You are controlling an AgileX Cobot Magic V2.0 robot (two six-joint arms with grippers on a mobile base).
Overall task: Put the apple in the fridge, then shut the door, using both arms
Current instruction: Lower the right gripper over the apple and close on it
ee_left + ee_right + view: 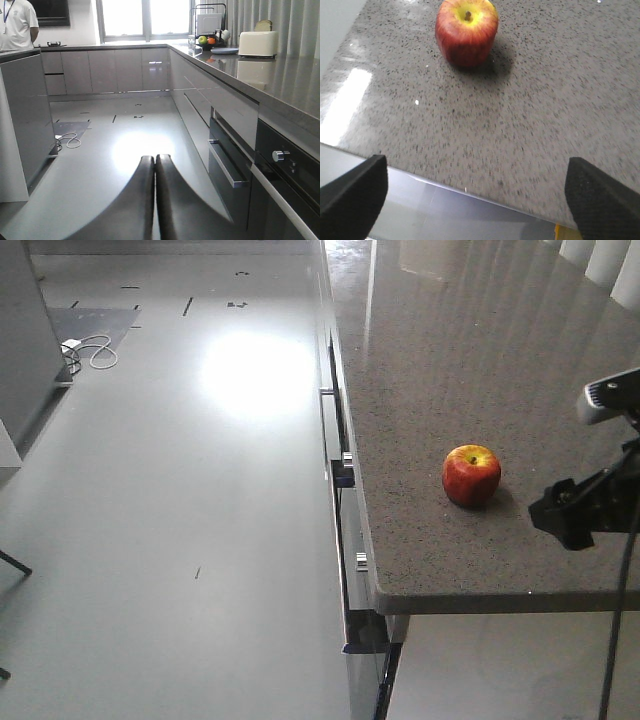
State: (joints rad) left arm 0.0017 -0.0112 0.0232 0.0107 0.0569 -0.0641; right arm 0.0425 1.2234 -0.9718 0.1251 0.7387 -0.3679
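Two end effectors show. On the left, the left end effector is clenched, its fingers pressed together with nothing between them, hanging above the glossy grey floor. Ahead of it and to its left a white cable lies on the floor, and to its right runs a row of drawers. The right end effector is released, its fingers spread wide over the edge of the speckled counter. The apple stands stem-up on the counter ahead of it, slightly left of its middle line, well apart from both fingers.
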